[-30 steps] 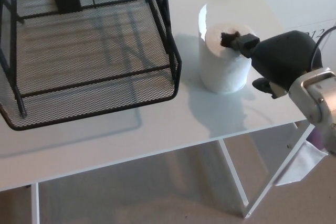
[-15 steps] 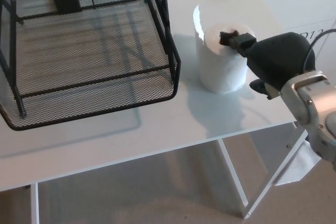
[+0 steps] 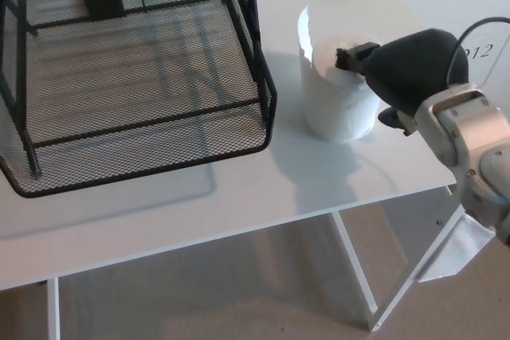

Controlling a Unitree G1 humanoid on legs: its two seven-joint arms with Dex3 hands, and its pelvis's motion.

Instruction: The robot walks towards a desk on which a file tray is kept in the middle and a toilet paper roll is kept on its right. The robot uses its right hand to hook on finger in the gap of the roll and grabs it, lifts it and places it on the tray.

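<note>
Toilet paper roll, upright on table right of file tray; right hand finger hooked into its core, gripping it.

Right hand finger hooked in toilet roll core beside tray.

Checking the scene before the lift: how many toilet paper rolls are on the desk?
1. The toilet paper roll stands upright on the white desk, right of the mesh file tray, with the right hand at its top.
</note>
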